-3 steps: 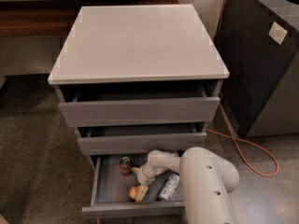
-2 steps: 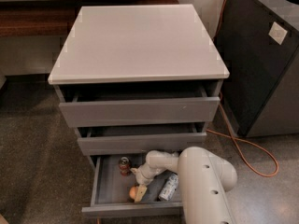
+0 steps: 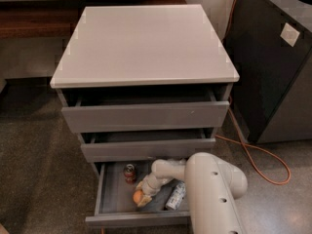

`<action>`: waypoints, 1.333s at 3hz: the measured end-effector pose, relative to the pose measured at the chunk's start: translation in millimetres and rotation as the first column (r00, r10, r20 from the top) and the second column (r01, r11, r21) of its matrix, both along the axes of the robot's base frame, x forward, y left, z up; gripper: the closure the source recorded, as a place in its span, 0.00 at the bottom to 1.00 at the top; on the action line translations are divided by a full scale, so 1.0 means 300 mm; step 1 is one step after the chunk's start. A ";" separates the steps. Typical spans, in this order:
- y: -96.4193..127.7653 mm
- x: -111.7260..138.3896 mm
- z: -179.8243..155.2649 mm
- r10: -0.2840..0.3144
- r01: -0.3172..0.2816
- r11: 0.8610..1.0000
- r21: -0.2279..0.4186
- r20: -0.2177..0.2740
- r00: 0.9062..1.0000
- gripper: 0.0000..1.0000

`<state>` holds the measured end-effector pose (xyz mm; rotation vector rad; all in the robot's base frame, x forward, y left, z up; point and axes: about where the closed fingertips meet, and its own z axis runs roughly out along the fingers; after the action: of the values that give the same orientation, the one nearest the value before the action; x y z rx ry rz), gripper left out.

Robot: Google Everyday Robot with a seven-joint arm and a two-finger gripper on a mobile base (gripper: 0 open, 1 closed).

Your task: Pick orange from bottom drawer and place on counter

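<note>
The bottom drawer [image 3: 108, 194] is pulled open and shows its grey tray. The orange [image 3: 138, 197] lies in the middle of it. My gripper [image 3: 142, 194] reaches down into the drawer from the right, right at the orange and touching it. The white arm [image 3: 214, 189] fills the lower right and hides the drawer's right end. The counter [image 3: 144, 40] is the light grey top slab of the cabinet, bare.
A red soda can [image 3: 129, 173] stands at the drawer's back left of the gripper. A grey-white can or bottle [image 3: 175, 196] lies right of the orange. The two upper drawers [image 3: 146, 116] are slightly ajar. A dark cabinet [image 3: 273, 67] and orange cable [image 3: 253, 155] lie right. A wooden bench [image 3: 34, 21] runs behind.
The arm has shifted slightly; the gripper stays over the orange in the bottom drawer. The orange has moved slightly toward the drawer's back.
</note>
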<state>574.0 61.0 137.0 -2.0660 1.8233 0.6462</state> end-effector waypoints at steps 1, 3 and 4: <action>-0.013 -0.013 0.013 -0.009 0.009 1.000 -0.002 0.002 1.000 0.69; -0.012 -0.011 0.195 -0.020 0.017 1.000 0.025 0.110 0.994 1.00; -0.017 -0.021 0.356 -0.020 0.009 0.998 0.062 0.175 0.984 1.00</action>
<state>567.7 55.8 243.7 -1.9999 1.6969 0.4920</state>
